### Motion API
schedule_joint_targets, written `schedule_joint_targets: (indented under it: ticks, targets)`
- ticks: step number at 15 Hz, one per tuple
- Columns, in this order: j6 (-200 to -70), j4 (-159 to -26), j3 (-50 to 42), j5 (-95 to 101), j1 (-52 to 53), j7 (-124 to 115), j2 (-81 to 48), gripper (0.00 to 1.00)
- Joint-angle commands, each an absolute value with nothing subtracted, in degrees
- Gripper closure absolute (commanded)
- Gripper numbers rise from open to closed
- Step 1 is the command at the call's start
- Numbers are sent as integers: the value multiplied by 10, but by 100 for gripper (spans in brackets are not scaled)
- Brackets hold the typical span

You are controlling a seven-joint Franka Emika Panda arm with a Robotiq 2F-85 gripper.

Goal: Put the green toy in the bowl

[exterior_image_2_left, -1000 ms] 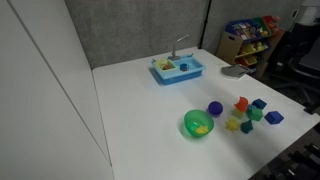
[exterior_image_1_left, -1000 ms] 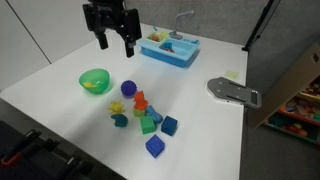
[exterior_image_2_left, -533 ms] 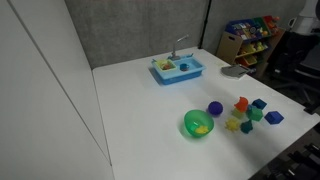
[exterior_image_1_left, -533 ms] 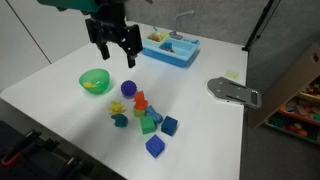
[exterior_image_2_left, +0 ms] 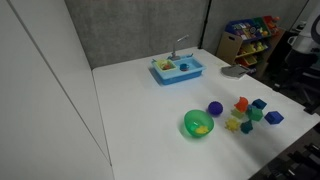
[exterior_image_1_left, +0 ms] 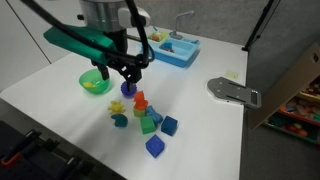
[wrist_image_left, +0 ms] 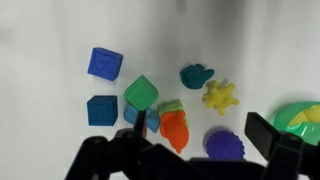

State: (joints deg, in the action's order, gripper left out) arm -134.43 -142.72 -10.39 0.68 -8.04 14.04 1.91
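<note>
The small dark teal-green toy piece, low, chunky and lobed at one edge, with a smooth plastic sheen, lay on the white tabletop. It sat just beside a yellow spiky star toy and well apart from the round bright green plastic bowl. The black gripper hung above a knobbly purple ball, its fingers spread wide with nothing between them, near a light-green block and two blue cubes.
</note>
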Motion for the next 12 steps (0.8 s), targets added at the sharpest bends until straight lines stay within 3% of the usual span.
schedule_joint_targets:
  ticks: [1,12]
  targets:
    - [-1384,-1431,-105,-38,-87,200,-21,0]
    - [-1493,-1425,-68,-3,-85,216,-168,0]
